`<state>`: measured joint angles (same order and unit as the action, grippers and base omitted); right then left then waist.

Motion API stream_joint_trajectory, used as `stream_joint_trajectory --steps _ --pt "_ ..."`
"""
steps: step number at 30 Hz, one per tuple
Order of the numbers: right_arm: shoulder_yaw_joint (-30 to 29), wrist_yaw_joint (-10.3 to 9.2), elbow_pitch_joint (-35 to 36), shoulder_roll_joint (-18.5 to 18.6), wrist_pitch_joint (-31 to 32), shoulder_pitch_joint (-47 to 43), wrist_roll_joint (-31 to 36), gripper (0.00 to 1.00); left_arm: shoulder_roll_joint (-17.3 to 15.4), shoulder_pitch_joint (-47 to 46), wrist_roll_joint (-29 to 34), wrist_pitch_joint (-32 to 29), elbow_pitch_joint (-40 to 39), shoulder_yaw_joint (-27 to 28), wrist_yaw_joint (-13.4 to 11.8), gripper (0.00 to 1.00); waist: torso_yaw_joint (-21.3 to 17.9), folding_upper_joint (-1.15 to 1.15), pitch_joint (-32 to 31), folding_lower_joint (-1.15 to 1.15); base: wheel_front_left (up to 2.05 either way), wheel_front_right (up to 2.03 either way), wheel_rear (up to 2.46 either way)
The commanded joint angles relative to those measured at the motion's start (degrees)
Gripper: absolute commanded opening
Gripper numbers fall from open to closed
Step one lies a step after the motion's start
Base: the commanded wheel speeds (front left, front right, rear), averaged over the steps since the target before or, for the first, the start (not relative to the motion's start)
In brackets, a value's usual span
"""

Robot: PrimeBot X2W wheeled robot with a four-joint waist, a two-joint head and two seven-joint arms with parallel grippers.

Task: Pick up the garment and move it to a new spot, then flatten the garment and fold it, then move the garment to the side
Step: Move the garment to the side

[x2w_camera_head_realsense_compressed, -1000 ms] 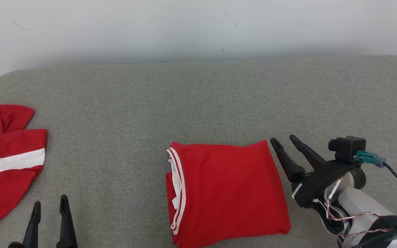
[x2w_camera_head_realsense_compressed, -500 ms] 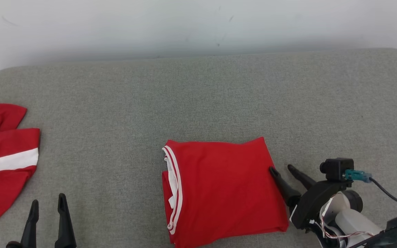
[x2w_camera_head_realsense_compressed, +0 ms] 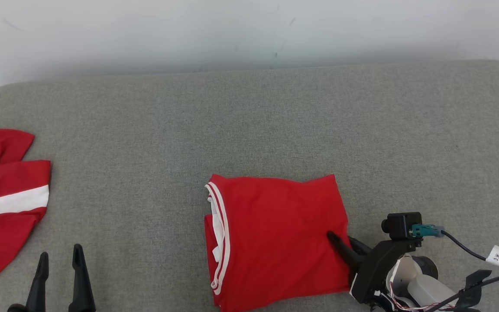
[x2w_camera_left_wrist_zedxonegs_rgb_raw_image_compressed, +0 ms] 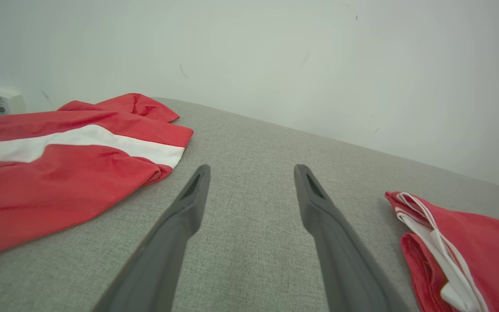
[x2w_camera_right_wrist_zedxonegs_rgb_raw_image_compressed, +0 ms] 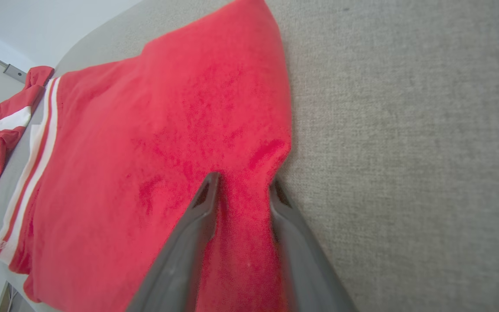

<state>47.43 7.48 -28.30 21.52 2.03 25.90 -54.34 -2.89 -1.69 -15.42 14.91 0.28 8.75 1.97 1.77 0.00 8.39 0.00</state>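
"Head view: how is the garment point(x2w_camera_head_realsense_compressed: 275, 238) laid?"
"Folded near-square at the grey cushion's point(x2w_camera_head_realsense_compressed: 275, 121) front middle, striped trim turned left; no long axis can be told."
"The grippers?"
"Its right edge is straddled by the right gripper point(x2w_camera_head_realsense_compressed: 340, 237), though a firm clamp cannot be told. The left gripper point(x2w_camera_head_realsense_compressed: 60, 252) is spread, empty."

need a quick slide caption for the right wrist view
The right gripper straddles an edge of the folded red garment, fabric bunched between its fingers, on a grey upholstered surface.

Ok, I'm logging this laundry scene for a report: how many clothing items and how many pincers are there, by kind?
Folded red garment: 1
Red garment with a white stripe: 1
Pincers: 2 (left pincer, right pincer)
Total: 4
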Motion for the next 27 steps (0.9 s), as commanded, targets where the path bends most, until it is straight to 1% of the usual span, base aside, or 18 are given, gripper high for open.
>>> stream_joint_trajectory --steps 1,5,11,19,27 --pt "0.22 0.03 -0.25 -0.3 -0.12 0.0 0.18 0.0 -0.02 -0.17 0.22 0.21 0.22 0.12 0.12 1.0 0.04 0.0 0.01 0.0 0.0 0.0 0.0" --pt "-0.33 0.03 -0.59 -0.37 -1.29 1.09 0.36 0.0 -0.02 -0.43 0.2 0.21 0.41 0.12 -0.02 1.0 0.22 0.0 -0.05 0.0 0.0 0.0 0.0" --pt "-1.34 0.03 -0.46 0.95 -3.38 3.27 1.31 0.0 -0.02 -0.01 0.13 0.21 0.18 0.59 -0.19 1.0 0.14 0.0 -0.21 0.0 0.0 0.0 0.0" --pt "-3.16 0.03 -1.34 3.47 -4.75 9.58 3.24 0.0 -0.02 -0.41 0.51 0.2 -0.35 0.92 -0.22 1.0 -1.22 0.0 0.76 0.0 0.0 0.0 0.0" --pt "-6.25 0.03 -5.74 6.82 -6.49 17.45 4.03 0.0 -0.01 -1.88 1.61 0.21 -2.34 1.89 0.42 1.0 -3.13 0.0 4.43 0.0 0.0 0.0 0.0"
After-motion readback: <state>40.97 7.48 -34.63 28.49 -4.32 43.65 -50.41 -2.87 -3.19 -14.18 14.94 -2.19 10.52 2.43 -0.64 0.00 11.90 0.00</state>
